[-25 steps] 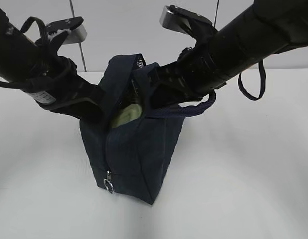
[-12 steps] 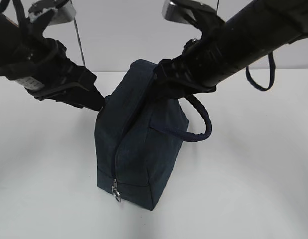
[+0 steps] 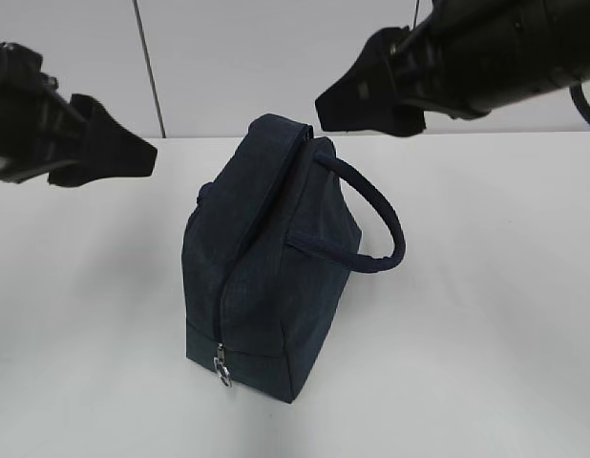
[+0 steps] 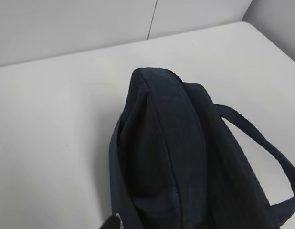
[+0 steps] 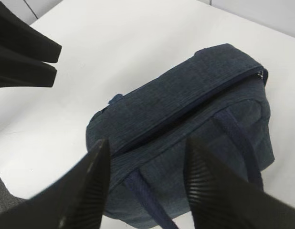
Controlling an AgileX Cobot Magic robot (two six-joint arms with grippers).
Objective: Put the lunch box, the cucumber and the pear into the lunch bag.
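boxy navy fabric lunch bag (image 3: 266, 277) — right end effector (image 5: 142, 186) spread, left end effector (image 3: 104, 153) unclear.

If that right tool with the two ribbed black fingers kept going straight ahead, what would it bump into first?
Probably the boxy dark navy fabric lunch bag: its top lies directly between the right tool's open fingers, though depth is unclear.

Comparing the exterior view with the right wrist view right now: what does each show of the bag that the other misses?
Only the exterior view shows the silver ring pull low on the near end of the lunch bag, plus one loop handle arching clear of the side.

Only the right wrist view looks down on the top seam, where a narrow dark gap runs along the bag, and shows the right end effector open above it.

Both show the bag upright on the white table, nothing gripping it, contents hidden.
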